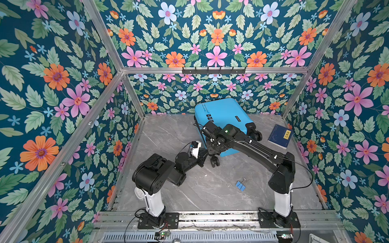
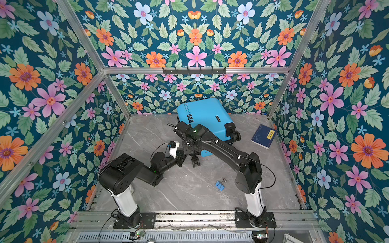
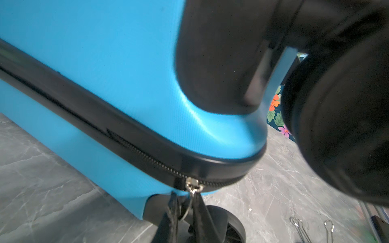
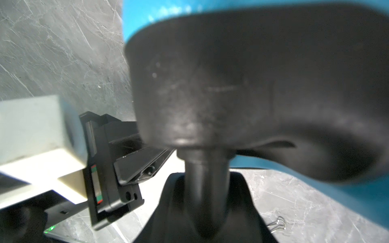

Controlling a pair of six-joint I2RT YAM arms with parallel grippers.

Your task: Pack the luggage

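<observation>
The luggage [image 1: 223, 113] lies closed on its broad side on the grey marbled worktop [image 1: 168, 134]. It sits near the back edge, a little right of the middle and turned at an angle, with its wheeled end towards the front-right. Its black zip band runs round the shell, and the zipper pull [image 3: 192, 186] hangs at the rounded corner just above a black wheel [image 1: 214, 162].

The left pincer [image 3: 185, 202] is at that corner. Its jaws are narrow, with the dark fingertips [image 3: 173, 199] closed about the pull's ring.

The right pincer [image 1: 211, 146] reaches across to the same near corner and is right against the shell by the wheel housing. It stands partly open, and its wrist view is filled by the blurred black housing and wheel stem.

A dark-blue book [image 1: 280, 136] lies flat near the right edge, close to the luggage's other visible wheel. A blue binder clip [image 1: 240, 185] rests towards the front edge, apart from the luggage.
</observation>
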